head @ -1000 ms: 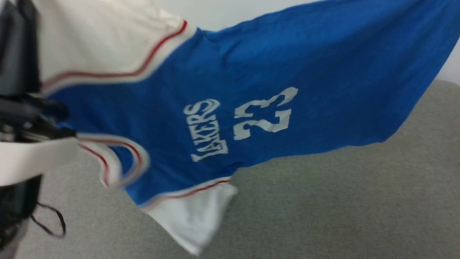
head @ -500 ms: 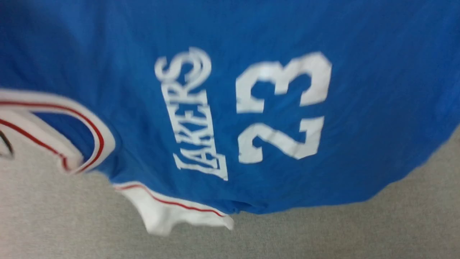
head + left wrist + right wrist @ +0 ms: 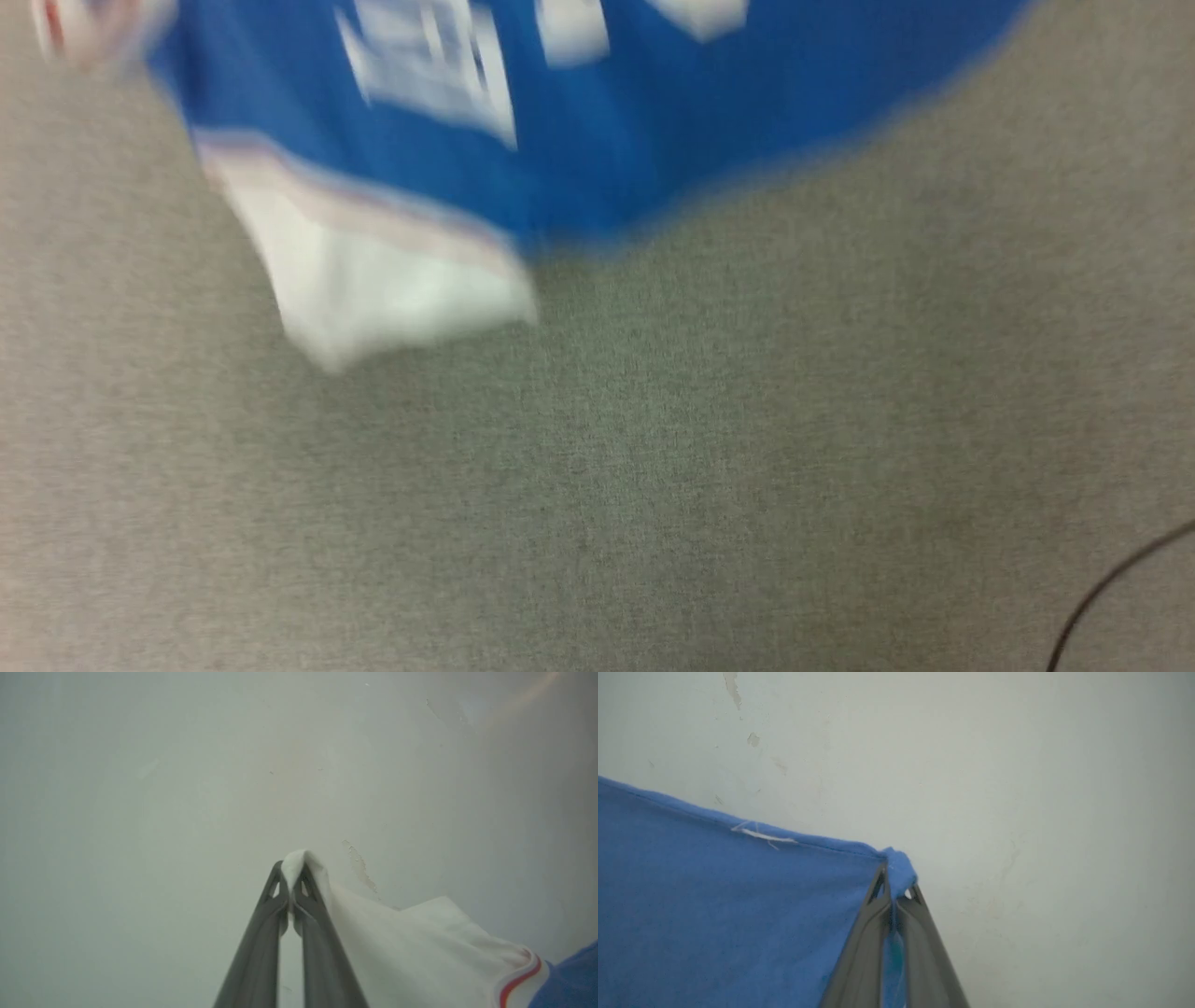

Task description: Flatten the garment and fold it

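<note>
Shirt [image 3: 653, 112] hangs across the top of the head view, badly blurred, its blue body spread wide and the white print on it smeared past reading. One white sleeve [image 3: 373, 271] with a striped edge droops from the lower left of the blue cloth, over the grey surface [image 3: 653, 467]; whether it touches that surface cannot be told. The left gripper [image 3: 293, 868] is clamped on a tuft of white cloth, fingers pressed together, and the cloth trails off to the right towards red-and-white trim and blue. The right gripper [image 3: 896, 882] is pinched tight on a blue hem corner, the cloth spreading away to its left. A pale, chipped wall [image 3: 1017, 765] stands behind both grippers. A dark cable [image 3: 1111, 588] crosses the lower right corner of the grey surface.
</note>
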